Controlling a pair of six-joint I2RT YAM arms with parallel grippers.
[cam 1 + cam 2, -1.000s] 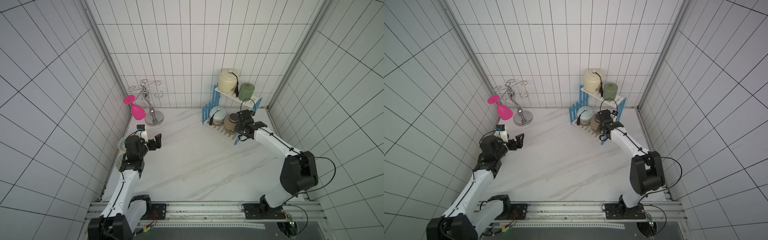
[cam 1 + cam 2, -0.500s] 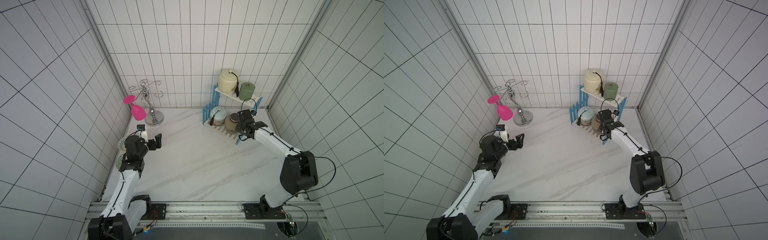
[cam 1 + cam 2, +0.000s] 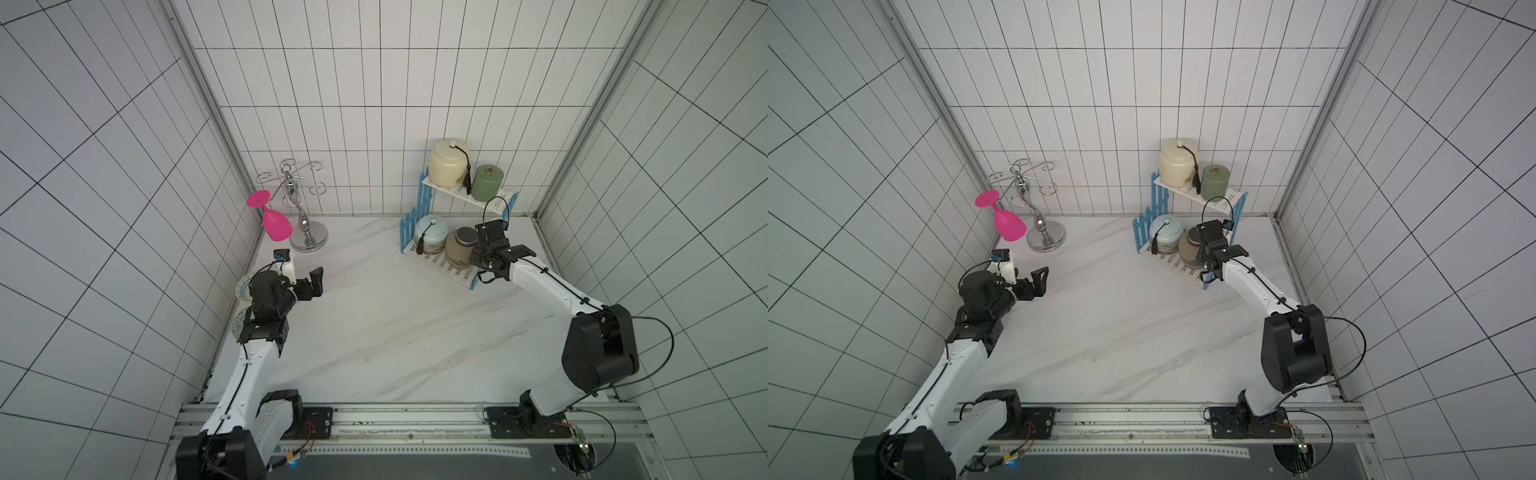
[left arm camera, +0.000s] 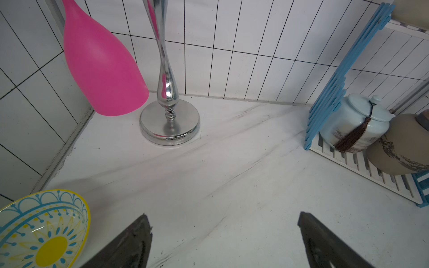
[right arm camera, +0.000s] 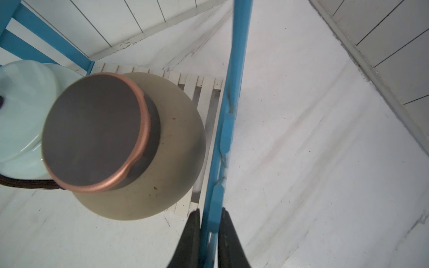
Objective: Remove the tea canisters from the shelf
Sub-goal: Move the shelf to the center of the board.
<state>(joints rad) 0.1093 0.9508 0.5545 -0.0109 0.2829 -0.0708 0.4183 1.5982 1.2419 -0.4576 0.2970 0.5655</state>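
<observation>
In both top views all four tea canisters (image 3: 448, 168) stand on the shelf (image 3: 410, 228), two per tier. They are ceramic, so likely heavy, slick and fragile: grip the body, not the lid. The left wrist view shows the left gripper (image 4: 224, 220) spread wide and empty. Only the right wrist view shows the right gripper (image 5: 210, 215) clamped on the shelf's blue rail beside the tan canister (image 5: 139, 162).

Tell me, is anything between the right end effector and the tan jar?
Yes: the shelf's blue fence side. The right end effector is shut on that fence, with the tan jar just inside it.
</observation>
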